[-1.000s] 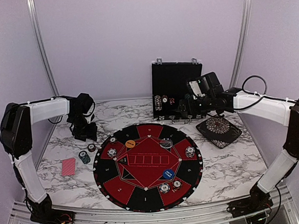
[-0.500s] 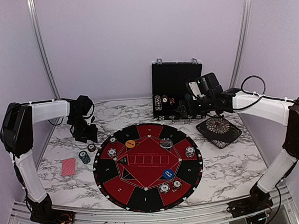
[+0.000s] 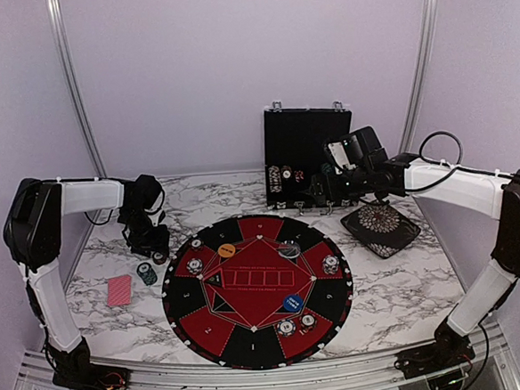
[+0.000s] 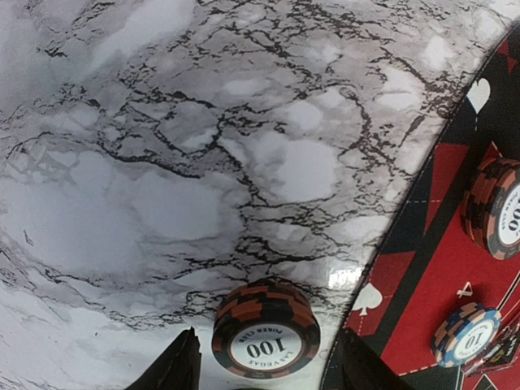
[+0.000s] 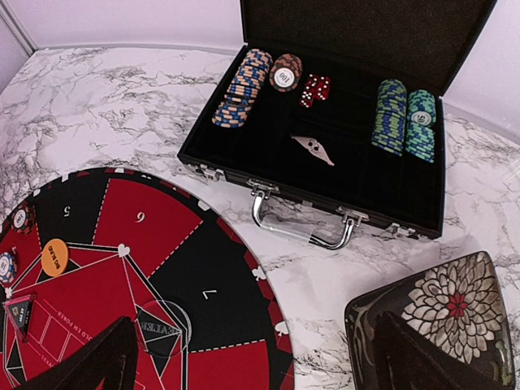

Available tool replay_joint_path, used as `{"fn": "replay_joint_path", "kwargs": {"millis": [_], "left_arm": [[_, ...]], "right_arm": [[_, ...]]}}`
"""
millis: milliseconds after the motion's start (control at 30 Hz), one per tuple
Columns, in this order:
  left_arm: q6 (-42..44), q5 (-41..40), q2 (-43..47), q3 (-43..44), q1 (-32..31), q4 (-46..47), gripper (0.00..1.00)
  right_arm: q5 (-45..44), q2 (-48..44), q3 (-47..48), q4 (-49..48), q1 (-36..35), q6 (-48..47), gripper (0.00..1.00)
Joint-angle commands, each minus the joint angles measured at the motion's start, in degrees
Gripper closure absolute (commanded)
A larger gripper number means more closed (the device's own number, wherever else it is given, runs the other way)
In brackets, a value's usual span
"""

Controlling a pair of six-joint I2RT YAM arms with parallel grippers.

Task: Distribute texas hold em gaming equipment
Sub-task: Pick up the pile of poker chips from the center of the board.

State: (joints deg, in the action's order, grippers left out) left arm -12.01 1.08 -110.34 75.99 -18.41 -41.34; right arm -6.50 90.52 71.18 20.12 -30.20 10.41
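From the top camera, your left jaws hang low over the marble table (image 3: 409, 283), off the round mat (image 3: 249, 294) at its 10 o'clock. A black-and-orange chip stack (image 3: 159, 256) sits right at their tip, but you cannot tell their width from here. A teal chip stack (image 3: 146, 273) sits just beside it toward 7 o'clock, and a red-backed card (image 3: 119, 290) lies flat farther out at 8 o'clock.

On the mat you have the orange button (image 3: 226, 250) at 11, the clear button (image 3: 289, 249) at 1 and the blue button (image 3: 293, 303) at 5. Near the rim there is a chip pile (image 3: 331, 264) at 3. Your right jaws hover beyond the mat at 1 o'clock, in front of the open black case (image 3: 306, 147), with the patterned dish (image 3: 380, 228) near them at 4 o'clock.

At your left wrist, the black-and-orange chip stack stands on the table between the two fingers (image 4: 175, 370). A sliver of marble shows on either side, so the jaws are partly open around it and not gripping. The mat's edge runs down at 3 o'clock and carries two more chip piles.

At your right wrist, the jaws are spread wide with nothing between the fingers (image 5: 106, 357). The case lies at 12 o'clock, holding chip rows and red dice (image 5: 315, 89). The dish is at 5 o'clock, the orange button at 9 and the clear button at 7.
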Motion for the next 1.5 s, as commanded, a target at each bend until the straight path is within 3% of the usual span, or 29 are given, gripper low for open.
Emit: {"fn": "replay_joint_path", "kwargs": {"millis": [0,633,967,1467], "left_arm": [[1.01,0.43,-1.26,-0.87,0.36,0.39,0.42],[1.65,-3.02,-2.35,-1.88,-1.07,0.31,0.51],[2.0,-3.53,-0.85,-0.41,-1.22,0.1,0.62],[2.55,-4.42,1.18,4.11,-2.24,-3.58,0.64]], "right_arm": [[0.22,0.0,1.0,-1.27,0.4,-0.48,0.02],[0.49,-0.17,0.97,-1.24,0.41,-0.31,0.02],[0.39,-0.69,0.71,-1.18,0.4,-0.31,0.02],[0.47,-1.37,0.71,-1.11,0.45,-0.17,0.02]]}}
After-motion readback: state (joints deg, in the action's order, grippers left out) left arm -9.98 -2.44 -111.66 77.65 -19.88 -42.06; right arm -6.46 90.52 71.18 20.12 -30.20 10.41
